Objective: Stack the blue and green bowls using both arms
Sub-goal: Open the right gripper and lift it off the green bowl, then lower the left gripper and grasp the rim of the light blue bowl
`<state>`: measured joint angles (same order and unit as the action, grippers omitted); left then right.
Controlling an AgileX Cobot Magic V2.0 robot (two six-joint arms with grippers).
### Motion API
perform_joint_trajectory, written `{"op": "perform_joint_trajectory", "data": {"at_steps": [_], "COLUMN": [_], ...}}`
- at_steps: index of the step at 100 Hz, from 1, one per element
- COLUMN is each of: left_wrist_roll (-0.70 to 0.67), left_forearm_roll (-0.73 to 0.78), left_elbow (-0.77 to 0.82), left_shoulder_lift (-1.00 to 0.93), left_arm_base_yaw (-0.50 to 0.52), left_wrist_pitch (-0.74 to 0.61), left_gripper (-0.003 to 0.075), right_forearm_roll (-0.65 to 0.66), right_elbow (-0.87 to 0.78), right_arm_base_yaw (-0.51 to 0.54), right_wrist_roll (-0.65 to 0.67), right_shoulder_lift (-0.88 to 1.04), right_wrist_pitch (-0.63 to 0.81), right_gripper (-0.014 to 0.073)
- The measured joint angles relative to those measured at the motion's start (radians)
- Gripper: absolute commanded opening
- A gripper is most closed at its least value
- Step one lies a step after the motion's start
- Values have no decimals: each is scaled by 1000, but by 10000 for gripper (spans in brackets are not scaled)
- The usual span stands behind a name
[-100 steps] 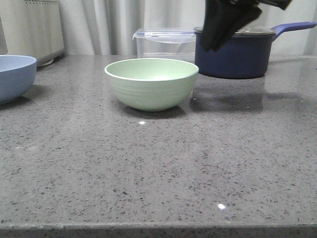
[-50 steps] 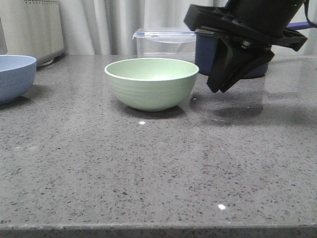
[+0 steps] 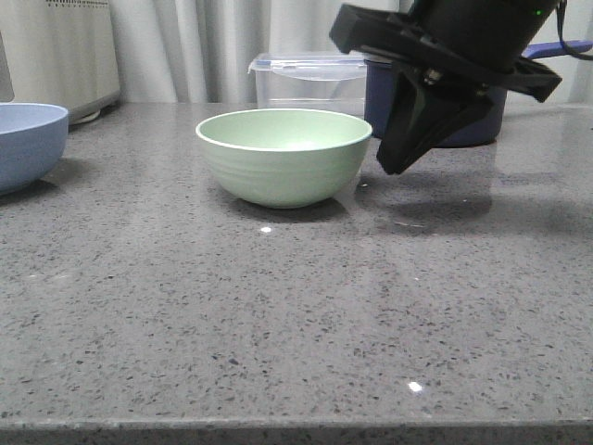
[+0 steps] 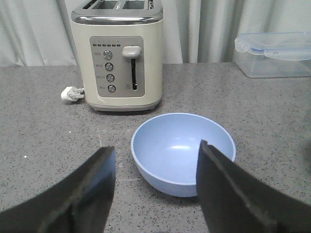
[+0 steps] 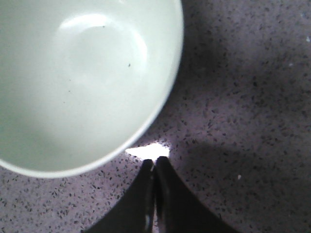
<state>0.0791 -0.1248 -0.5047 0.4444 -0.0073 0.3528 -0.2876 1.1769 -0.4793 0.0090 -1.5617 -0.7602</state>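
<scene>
Black right hand (image 3: 394,165) pinched closed, empty, tilted beside green bowl (image 3: 283,155); left hand (image 4: 154,170) wide apart, empty.

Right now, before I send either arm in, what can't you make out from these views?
- Blue bowl: front view, left edge cuts it off.
- Green bowl: right wrist view, frame crops most of the rim.
- Saucepan: front view, mostly hidden behind the right end effector.
- Left end effector: absent from the front view.

Grey speckled countertop (image 3: 278,306) carries green bowl (image 3: 283,156), blue bowl (image 3: 28,144), toaster (image 4: 118,53), clear container (image 3: 308,79), navy saucepan (image 3: 382,107).
</scene>
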Motion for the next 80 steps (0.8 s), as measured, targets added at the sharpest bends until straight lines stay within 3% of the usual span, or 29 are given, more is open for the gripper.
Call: {"op": "perform_joint_trajectory", "data": {"at_steps": [65, 80], "left_wrist_roll": [0, 0], "left_forearm_roll": [0, 2], "left_elbow": [-2, -49], "left_shoulder_lift": [2, 48], "left_arm_base_yaw": [0, 0], "left_wrist_pitch": [0, 55], "left_gripper": [364, 364], "right_forearm_roll": [-68, -68], "right_elbow": [-2, -2], "right_arm_base_yaw": [-2, -2], "right_wrist_roll": [0, 0], "right_shoulder_lift": [-31, -31], "right_wrist_pitch": [41, 40], "right_gripper": [11, 11]}}
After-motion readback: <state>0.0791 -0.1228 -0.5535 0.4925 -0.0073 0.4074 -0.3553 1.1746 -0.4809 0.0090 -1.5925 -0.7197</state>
